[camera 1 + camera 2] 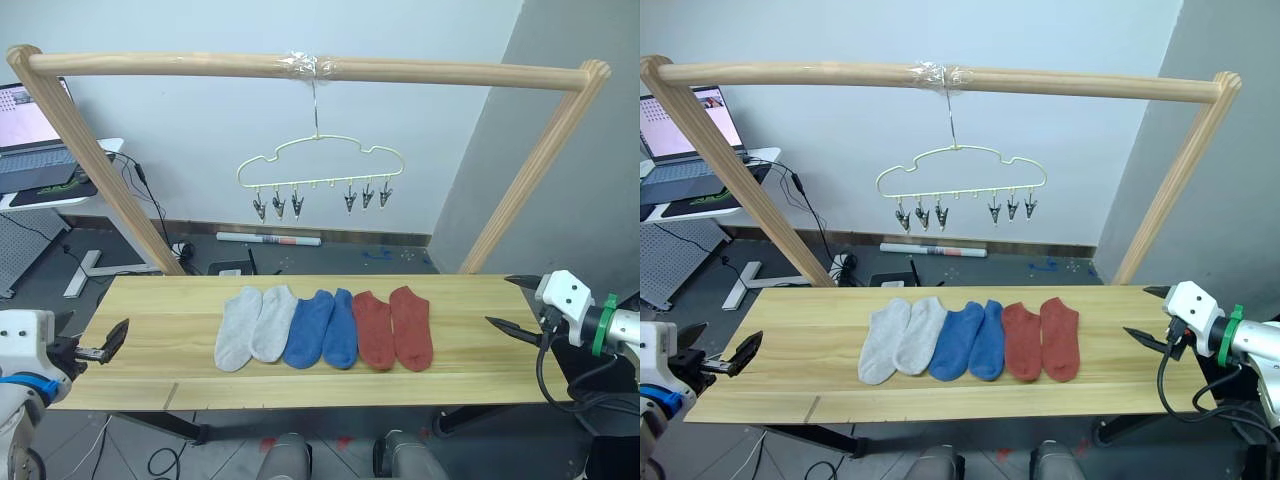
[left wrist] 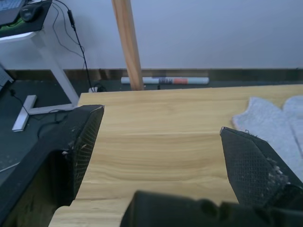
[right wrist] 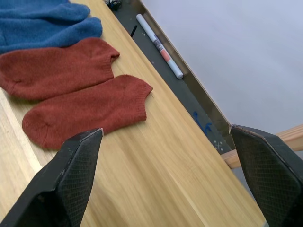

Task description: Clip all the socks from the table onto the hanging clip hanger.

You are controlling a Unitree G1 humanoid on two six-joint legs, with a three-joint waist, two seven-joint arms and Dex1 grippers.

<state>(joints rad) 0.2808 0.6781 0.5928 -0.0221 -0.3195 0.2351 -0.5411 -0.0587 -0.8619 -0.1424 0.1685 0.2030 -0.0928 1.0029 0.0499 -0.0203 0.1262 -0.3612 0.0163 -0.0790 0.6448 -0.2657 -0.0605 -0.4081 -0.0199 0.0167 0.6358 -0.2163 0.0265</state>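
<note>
Progress: none clipped yet; all six socks to go.
Left hand [image 1: 108, 343]: spread, empty, hovering at the counter's [image 1: 470, 330] left end, pointed toward the grey pair.
Socks: flat in a row mid-counter; grey pair [image 1: 254, 324], blue pair [image 1: 323, 327], red pair [image 1: 393, 325].
Clip hanger [image 1: 320, 165]: hooked on the wooden pole [image 1: 200, 66] above, clips bare.
Right hand [image 1: 517, 305]: spread, empty, level above the counter's right end, aimed at the red pair.
</note>
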